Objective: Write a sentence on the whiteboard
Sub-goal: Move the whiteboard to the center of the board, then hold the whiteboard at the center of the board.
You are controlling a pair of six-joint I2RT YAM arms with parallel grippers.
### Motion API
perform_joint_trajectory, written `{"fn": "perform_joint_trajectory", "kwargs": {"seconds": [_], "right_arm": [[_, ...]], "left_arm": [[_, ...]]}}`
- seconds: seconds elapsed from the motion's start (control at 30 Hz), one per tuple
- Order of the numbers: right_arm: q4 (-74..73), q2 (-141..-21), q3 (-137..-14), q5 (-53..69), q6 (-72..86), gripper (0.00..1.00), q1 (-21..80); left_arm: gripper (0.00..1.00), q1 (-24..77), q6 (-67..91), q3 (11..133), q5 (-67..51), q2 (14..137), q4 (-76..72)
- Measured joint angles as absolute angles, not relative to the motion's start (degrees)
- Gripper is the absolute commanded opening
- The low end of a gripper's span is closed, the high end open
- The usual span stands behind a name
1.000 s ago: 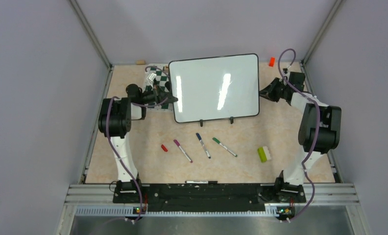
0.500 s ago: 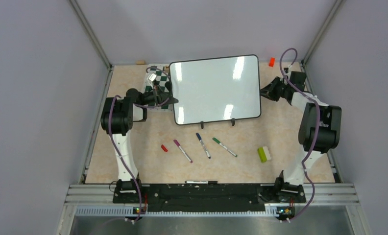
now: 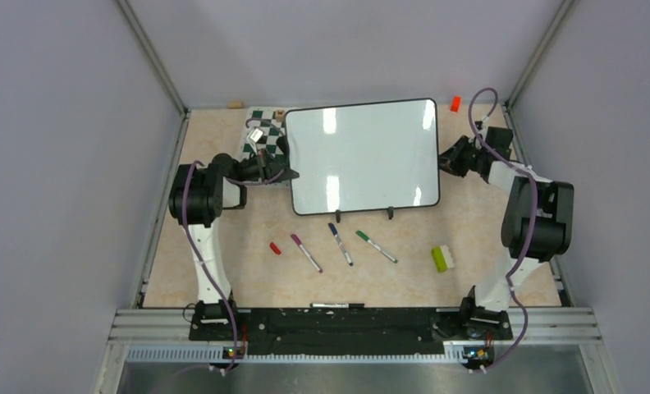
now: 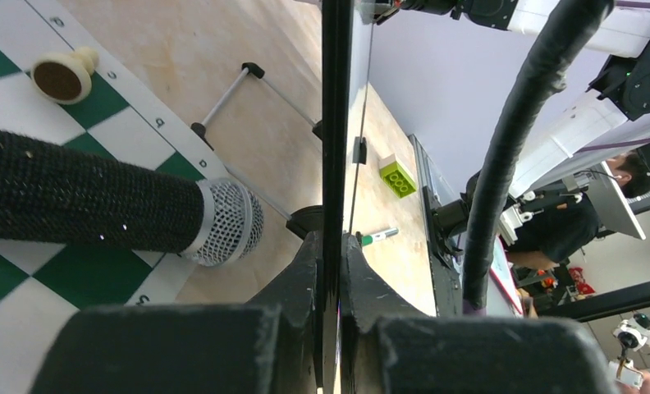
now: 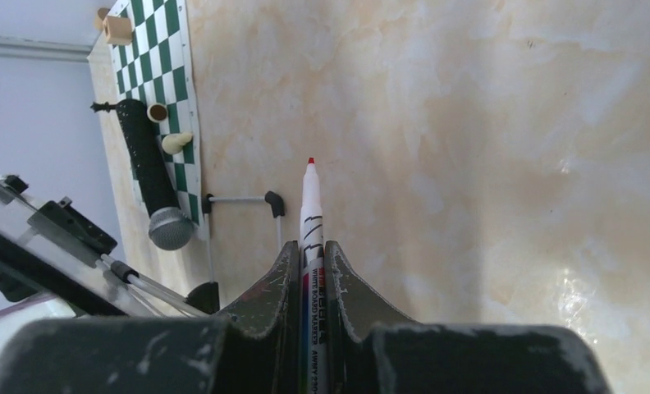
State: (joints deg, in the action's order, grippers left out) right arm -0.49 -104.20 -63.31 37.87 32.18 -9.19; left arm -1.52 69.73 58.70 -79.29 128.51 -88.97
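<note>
The whiteboard [image 3: 363,156] stands tilted at mid-table on its two black feet. Its face is blank white with glare, and no sentence shows on it. My left gripper [image 3: 287,170] is shut on the board's left edge. In the left wrist view that edge is a thin black line [image 4: 336,123] running up from between the closed fingers [image 4: 305,271]. My right gripper [image 3: 445,162] is by the board's right edge, shut on an uncapped red marker [image 5: 309,213]. The marker's tip points out over the bare tabletop in the right wrist view.
Behind the board's left side lies a green-and-white chessboard mat [image 3: 260,134] with a black microphone [image 4: 100,205] and small pieces on it. In front of the board lie a red cap [image 3: 275,248], purple [image 3: 306,253], blue [image 3: 341,244] and green [image 3: 377,246] markers, and a green-white brick [image 3: 442,258].
The whiteboard, held by my left gripper, has shifted toward the near side and slightly right, and its glare has moved. My right gripper has come slightly nearer, still by the board's right edge.
</note>
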Motion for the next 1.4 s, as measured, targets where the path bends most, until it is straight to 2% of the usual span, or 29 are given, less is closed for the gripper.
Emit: {"fn": "perform_joint_trajectory", "kwargs": {"seconds": [0.43, 0.53, 0.7, 0.73, 0.77, 0.8, 0.83, 0.87, 1.03, 1.4], "right_arm": [[-0.91, -99.74, -60.34, 38.00, 32.10, 0.00, -9.21], [-1.21, -99.74, -60.34, 37.28, 32.01, 0.00, -9.21], [-2.42, -99.74, -60.40, 37.30, 32.03, 0.00, -9.23], [-2.63, -99.74, -60.42, 37.67, 32.05, 0.00, -9.10], [-2.83, -99.74, -60.42, 38.02, 32.05, 0.00, -8.86], [-3.01, -99.74, -60.42, 38.22, 32.08, 0.00, -8.73], [-3.16, -99.74, -60.42, 38.57, 32.10, 0.00, -8.64], [-3.46, -99.74, -60.49, 38.89, 32.10, 0.00, -8.60], [-4.78, -99.74, -61.32, 39.16, 32.08, 0.00, -8.58], [-7.94, -99.59, -62.81, 36.49, 32.10, 0.00, -10.76]], "left_arm": [[0.00, -1.39, 64.31, 50.94, -80.18, 124.03, -89.45], [0.14, -1.26, 62.06, 49.91, -80.36, 122.89, -89.08], [0.25, -0.93, 59.77, 48.84, -80.25, 121.80, -87.31], [0.31, -0.49, 59.46, 48.84, -79.92, 121.69, -86.89], [0.41, 0.08, 59.20, 48.84, -79.81, 121.58, -86.74], [0.63, 0.47, 58.81, 48.80, -79.72, 121.40, -86.65], [0.92, 0.82, 58.46, 48.69, -79.64, 121.23, -86.61], [0.98, 1.15, 58.50, 48.49, -79.64, 120.95, -86.72], [0.99, 1.69, 54.81, 46.24, -79.20, 117.80, -83.96], [0.99, 0.69, 35.68, 44.69, -74.74, 107.04, -60.93]]}}
